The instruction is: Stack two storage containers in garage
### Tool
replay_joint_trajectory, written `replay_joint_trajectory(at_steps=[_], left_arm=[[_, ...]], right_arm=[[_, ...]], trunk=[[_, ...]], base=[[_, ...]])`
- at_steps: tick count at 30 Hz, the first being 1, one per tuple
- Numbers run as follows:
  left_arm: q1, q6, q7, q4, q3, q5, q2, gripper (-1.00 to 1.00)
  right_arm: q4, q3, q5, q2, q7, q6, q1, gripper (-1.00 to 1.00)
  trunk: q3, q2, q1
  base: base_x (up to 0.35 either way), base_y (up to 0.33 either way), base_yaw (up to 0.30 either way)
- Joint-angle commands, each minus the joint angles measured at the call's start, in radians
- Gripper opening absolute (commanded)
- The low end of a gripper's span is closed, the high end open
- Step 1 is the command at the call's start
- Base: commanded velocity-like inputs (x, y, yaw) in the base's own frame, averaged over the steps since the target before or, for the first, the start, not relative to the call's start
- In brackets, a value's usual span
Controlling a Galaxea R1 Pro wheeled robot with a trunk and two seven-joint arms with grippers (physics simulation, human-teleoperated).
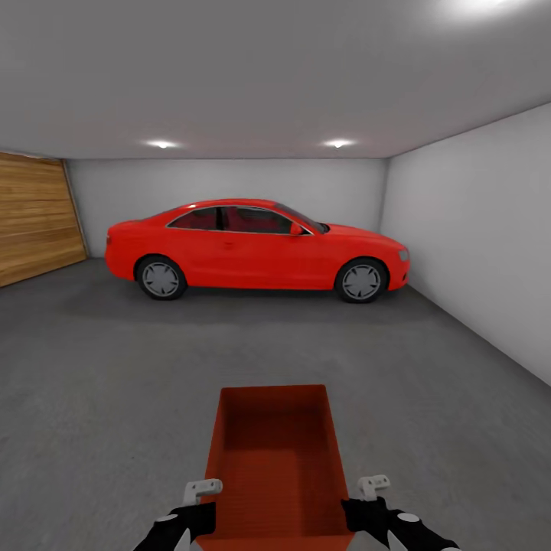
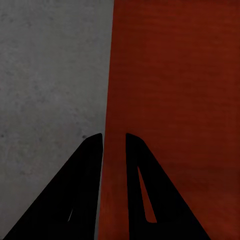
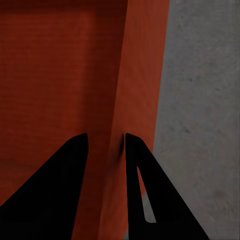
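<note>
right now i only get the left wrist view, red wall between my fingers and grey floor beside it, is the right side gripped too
Observer: Yes. In the right wrist view the right gripper has the container wall between its fingers, one inside, one outside.
Operator: are we in the garage
Observer: Yes. The head view shows a red car parked ahead across the grey concrete floor.

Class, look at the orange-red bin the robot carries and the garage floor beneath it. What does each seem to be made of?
Storage container: probably moulded plastic, matte, given its even orange-red colour and fine ribbing. Floor: apparently rough concrete, grey, speckled and dull.
</note>
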Motion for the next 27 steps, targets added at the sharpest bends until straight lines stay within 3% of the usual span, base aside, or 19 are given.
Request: replay_joint_trajectory(at_steps=[1,17,27], left_arm=[[0.000,0.006,0.005,-0.005,-0.019,0.012,-0.002,-1.00],[0.000,0.006,0.005,-0.005,-0.019,0.012,0.000,-1.00],[0.000,0.006,0.005,-0.005,-0.019,0.013,0.000,-1.00]], right_arm=[[0.004,-0.018,0.015,0.007,0.010,0.064,-0.001,-1.00],[0.004,-0.018,0.015,0.007,0.011,0.064,-0.001,-1.00],[0.004,-0.018,0.015,0.007,0.012,0.067,-0.001,-1.00]], trunk=[[-0.002,-0.002,0.001],[-0.002,-0.002,0.001],[-0.010,-0.002,0.001]], base=[[0.326,0.000,0.000],[0.324,0.000,0.000],[0.051,0.000,-0.127]])
